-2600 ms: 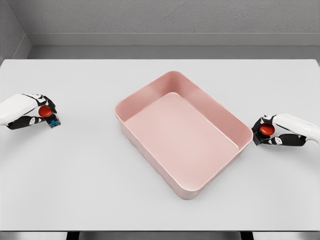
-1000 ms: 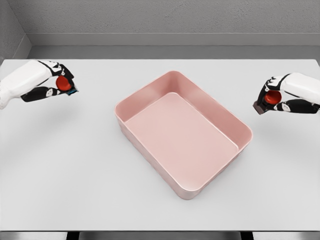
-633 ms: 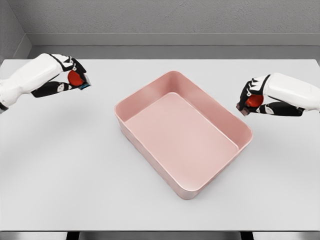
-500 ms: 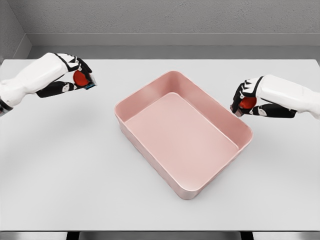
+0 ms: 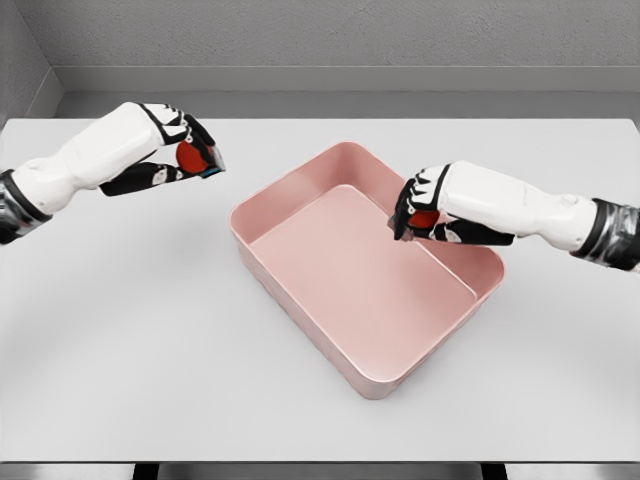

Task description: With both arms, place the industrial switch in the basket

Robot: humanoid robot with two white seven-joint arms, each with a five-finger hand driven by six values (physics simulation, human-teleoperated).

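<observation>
A white table point(image 5: 120, 330) carries a pink basket point(image 5: 290, 300), its long axis running from far left to near right. The right hand point(image 5: 428, 208) hangs over the basket's far-right part, inside the rim line, fingers curled tight around a red industrial switch point(image 5: 423, 219). The left hand point(image 5: 180, 155) hovers above bare table, just short of the basket's left rim, likewise closed on a second red switch point(image 5: 190, 155). The right hand's drop seems nearly ready; the left likely needs to travel rightward and slightly nearer before release.
</observation>
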